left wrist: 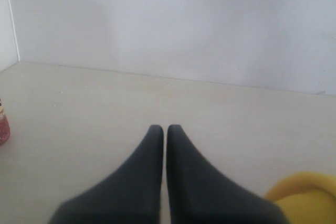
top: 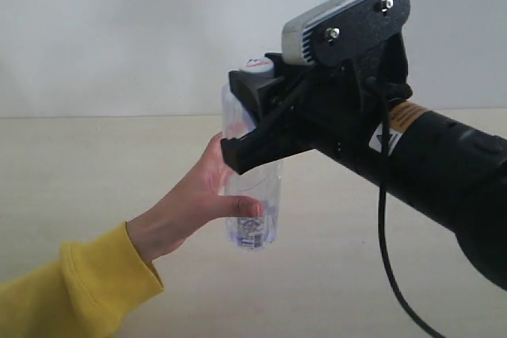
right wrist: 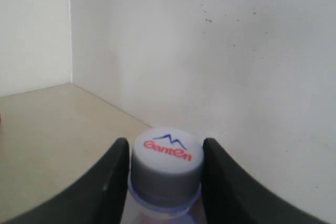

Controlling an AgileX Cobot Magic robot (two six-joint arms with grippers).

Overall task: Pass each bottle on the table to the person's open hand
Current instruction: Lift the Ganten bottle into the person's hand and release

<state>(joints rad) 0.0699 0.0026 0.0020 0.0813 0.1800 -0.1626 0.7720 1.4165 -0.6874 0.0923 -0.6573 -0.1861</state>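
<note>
The tall clear blue-tinted bottle [top: 252, 195] hangs upright above the table [top: 79, 172], and my right gripper [top: 242, 116] is shut on its top near the white cap [right wrist: 167, 158]. In the right wrist view the cap sits tight between the two black fingers of the right gripper [right wrist: 166, 150]. The person's hand [top: 198, 195] is wrapped around the bottle's lower half, thumb across the front. My left gripper [left wrist: 164, 128] is shut with nothing in it, high over the table. The tea bottle's red base [left wrist: 2, 127] shows at the edge of the left wrist view. The smaller clear bottle is out of view.
The person's yellow sleeve [top: 71, 290] reaches in from the lower left and also shows as the yellow sleeve [left wrist: 307, 192] near my left gripper. A white wall [top: 119, 29] backs the table. A black cable [top: 384, 251] hangs under the right arm.
</note>
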